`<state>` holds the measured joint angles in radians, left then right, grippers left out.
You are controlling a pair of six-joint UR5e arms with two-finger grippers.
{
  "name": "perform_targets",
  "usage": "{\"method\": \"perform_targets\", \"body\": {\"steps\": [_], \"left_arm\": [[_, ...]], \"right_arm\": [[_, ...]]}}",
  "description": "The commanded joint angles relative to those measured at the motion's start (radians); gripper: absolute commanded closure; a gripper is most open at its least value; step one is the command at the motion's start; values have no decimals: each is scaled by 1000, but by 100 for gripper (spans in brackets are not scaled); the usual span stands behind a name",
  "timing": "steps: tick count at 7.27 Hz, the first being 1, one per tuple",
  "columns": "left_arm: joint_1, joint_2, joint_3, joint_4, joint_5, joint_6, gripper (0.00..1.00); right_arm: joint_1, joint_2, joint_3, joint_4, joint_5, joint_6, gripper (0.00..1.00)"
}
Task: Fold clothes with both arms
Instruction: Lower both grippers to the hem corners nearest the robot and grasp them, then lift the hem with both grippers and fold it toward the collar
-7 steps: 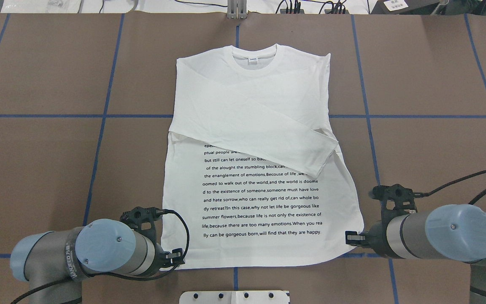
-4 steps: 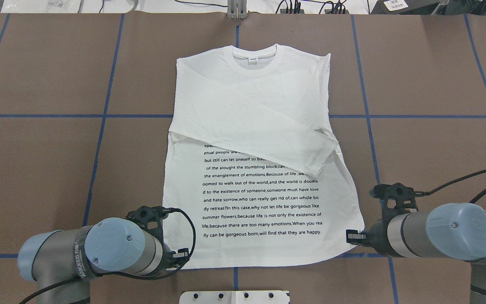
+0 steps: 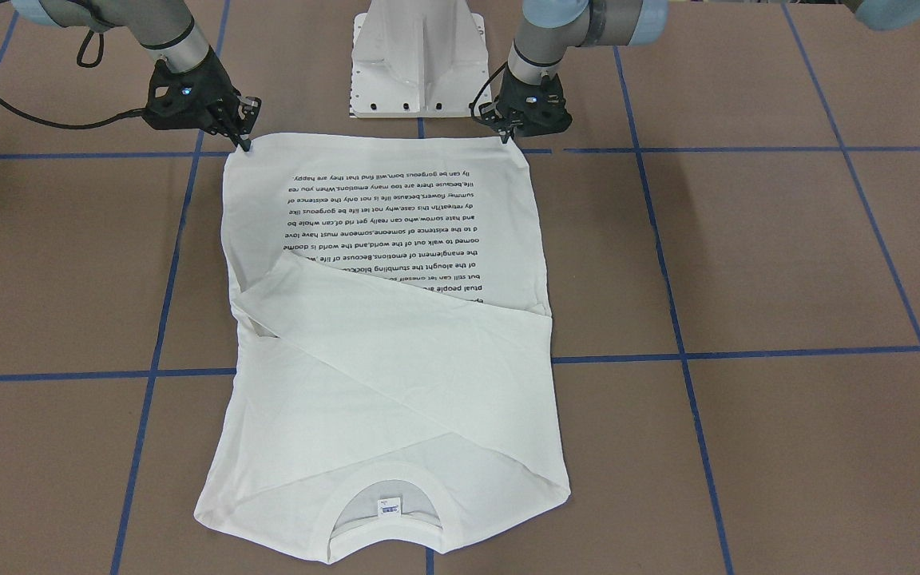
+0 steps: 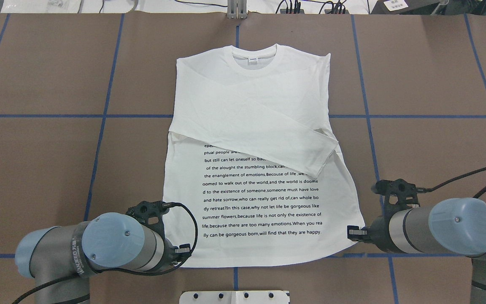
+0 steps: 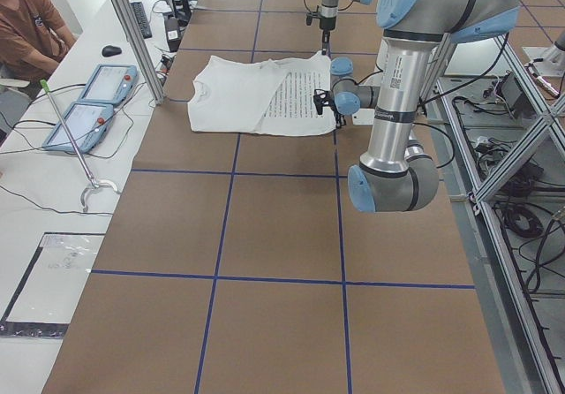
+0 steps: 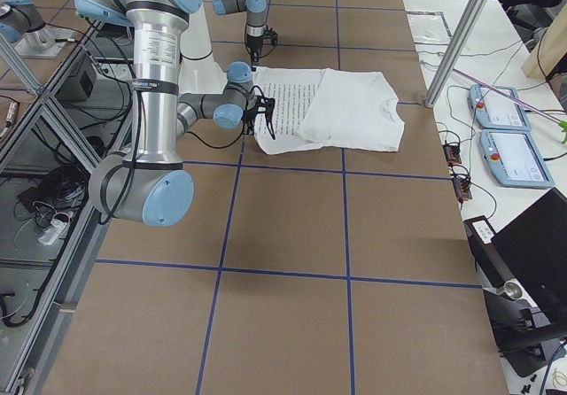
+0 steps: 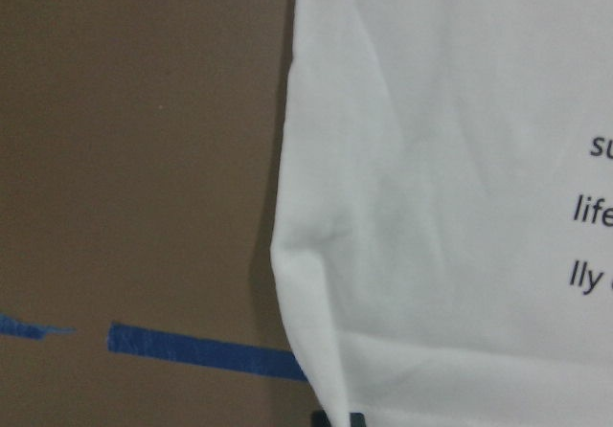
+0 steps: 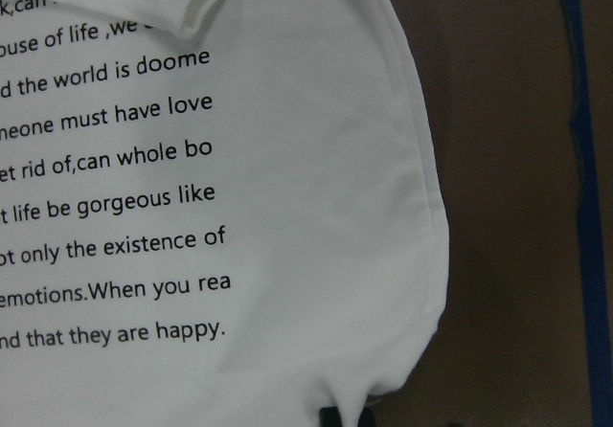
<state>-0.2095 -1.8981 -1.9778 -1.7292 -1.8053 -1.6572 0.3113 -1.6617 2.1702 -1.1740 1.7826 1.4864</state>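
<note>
The white long-sleeved shirt (image 4: 251,105) lies flat, print side up, with both sleeves folded across the chest and the collar at the far end. It shows in the front view (image 3: 396,375) too. My left gripper (image 4: 182,253) is at the shirt's near-left hem corner, and its fingertip shows dark at the cloth's edge in the left wrist view (image 7: 342,418). My right gripper (image 4: 352,232) is at the near-right hem corner, where the cloth puckers around the fingertip (image 8: 335,415). Both look shut on the hem. In the front view the right gripper is on the left and the left gripper (image 3: 504,136) on the right.
The white pedestal base (image 3: 418,56) stands just behind the hem between the arms. Blue tape lines (image 4: 99,116) cross the brown table. A seated person (image 5: 31,23) and two control pads (image 5: 93,94) are at a side table beyond the far edge.
My left gripper has closed on the near-left corner of the shirt. My right arm has shifted slightly; the near-right hem is a little raised.
</note>
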Motion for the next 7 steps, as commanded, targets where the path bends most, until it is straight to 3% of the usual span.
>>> {"method": "perform_targets", "body": {"steps": [1, 3, 5, 7], "left_arm": [[-19, 2, -100, 72, -2, -7, 100], [-21, 31, -241, 187, -5, -7, 100], [-1, 88, -352, 211, -15, -9, 100], [80, 99, -451, 322, -78, -12, 100]], "right_arm": [[31, -12, 51, 1, 58, 0, 100], [40, -56, 120, -1, 145, 0, 100], [86, -84, 177, 5, 385, -1, 100], [95, -98, 207, 7, 587, 0, 100]]}}
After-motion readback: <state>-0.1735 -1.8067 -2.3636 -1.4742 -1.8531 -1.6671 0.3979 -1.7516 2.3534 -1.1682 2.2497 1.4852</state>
